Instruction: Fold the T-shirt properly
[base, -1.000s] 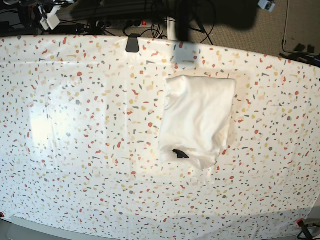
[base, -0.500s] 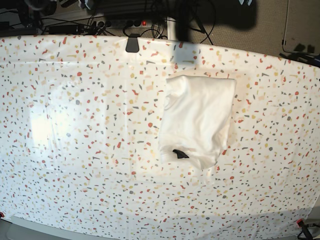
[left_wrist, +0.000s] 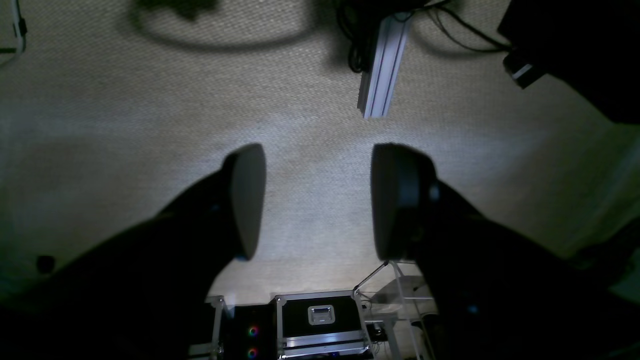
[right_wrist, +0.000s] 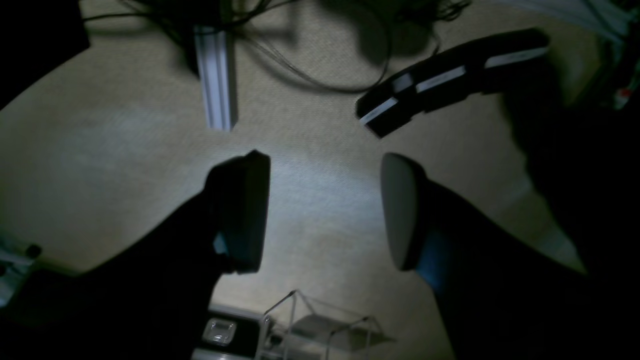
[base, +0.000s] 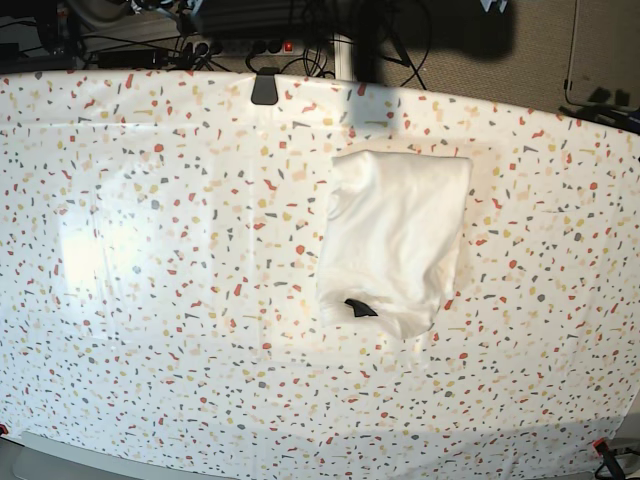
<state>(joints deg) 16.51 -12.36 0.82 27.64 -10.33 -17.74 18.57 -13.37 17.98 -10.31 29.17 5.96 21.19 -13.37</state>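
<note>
So the T-shirt (base: 395, 240) is sitting on the speckled surface (base: 150, 300) a bit right of centre and toward the far side, already folded down into a compact white rectangle, plain side up; no print showing at all. There's a small dark bit (base: 360, 308) poking out near its lower edge, maybe a tag or label, honestly can't tell.

Both arms are off the surface; the base view shows neither of them over the cloth. The left tool (left_wrist: 317, 200) hangs part open with nothing between its pads, pointed at carpeted floor (left_wrist: 125, 130) with an aluminium rail (left_wrist: 380, 65) and some cables up top; the right tool (right_wrist: 325, 210) is the same deal, pads well apart, holding nothing, looking at the same sort of floor plus a dark bar with white strips (right_wrist: 450, 75).

My read: the folding looks pretty much done and the arms are parked clear of it; this looks like the wrap-up. If anything's left, it'd be tidying; the lower edge is rounded and a bit lumpy rather than square, and the left side has some bunched creases near the top, so a next move would call for coming back down over the bundle and pinching an edge without dragging the whole stack.

Hard to see: how many layers are in there, whether the sleeves are tucked evenly, and where the arms actually sit, since the wrist views are dark and show only floor, an equipment case (left_wrist: 320, 320) and a wire frame (right_wrist: 320, 325).
</note>
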